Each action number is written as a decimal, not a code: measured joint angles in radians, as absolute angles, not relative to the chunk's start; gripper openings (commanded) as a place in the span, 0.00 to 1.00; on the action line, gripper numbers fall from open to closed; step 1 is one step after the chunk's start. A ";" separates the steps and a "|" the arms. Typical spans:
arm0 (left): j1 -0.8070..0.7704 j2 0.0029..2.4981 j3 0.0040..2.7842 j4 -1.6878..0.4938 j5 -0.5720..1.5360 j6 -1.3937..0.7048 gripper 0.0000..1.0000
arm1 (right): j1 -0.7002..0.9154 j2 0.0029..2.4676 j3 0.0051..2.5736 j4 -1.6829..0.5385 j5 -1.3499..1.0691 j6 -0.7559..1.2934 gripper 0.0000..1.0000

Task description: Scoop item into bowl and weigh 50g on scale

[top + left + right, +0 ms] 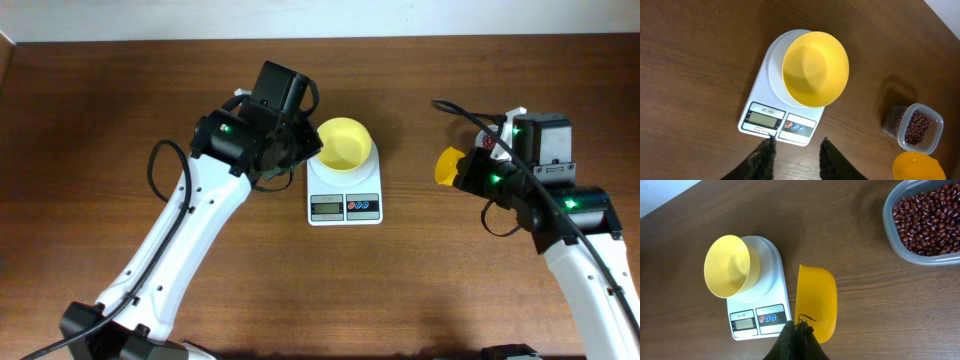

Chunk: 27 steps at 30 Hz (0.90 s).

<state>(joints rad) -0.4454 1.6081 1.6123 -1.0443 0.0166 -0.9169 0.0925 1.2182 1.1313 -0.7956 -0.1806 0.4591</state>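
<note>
Overhead view: the bowl (345,142) sits on the platform of the scale (345,206), just above centre of the frame on the wooden surface (120,100). The bowl is empty in all three views, so I judge that the setting-up is done and the scooping has not begun.

The left hand (797,150) hangs close beside the scale. In its wrist view the two fingers (762,160) stand apart at the bottom edge with nothing between them, so it is released and holds nothing. The scale's display is too small to read.

The right hand (799,329) is clenched on the handle end of the bright yellow scoop (816,300), which it holds on its side, just to the right of the scale. No beans show in the scoop.

The beans (927,217) lie in the clear container (895,247) at the upper right of the right wrist view, well apart from the scale. They fill its floor in a thick layer.

The next move, as I read it, belongs to the left hand, which goes to the bowl on the scale; the right hand is then to carry the scoop up and right to the container, dip its open side into the beans, then bring it level over the bowl and tip gently. Small pours would make the target weight easier to hit.
</note>
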 measured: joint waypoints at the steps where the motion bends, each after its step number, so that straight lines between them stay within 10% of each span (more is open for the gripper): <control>1: -0.445 1.608 1.612 -1.044 0.017 -0.915 0.05 | 0.093 1.218 1.131 -0.795 -0.181 0.459 0.04; 27: -0.616 1.687 1.612 -1.047 -0.019 -0.968 0.00 | 0.093 1.218 1.131 -0.776 -0.181 0.459 0.04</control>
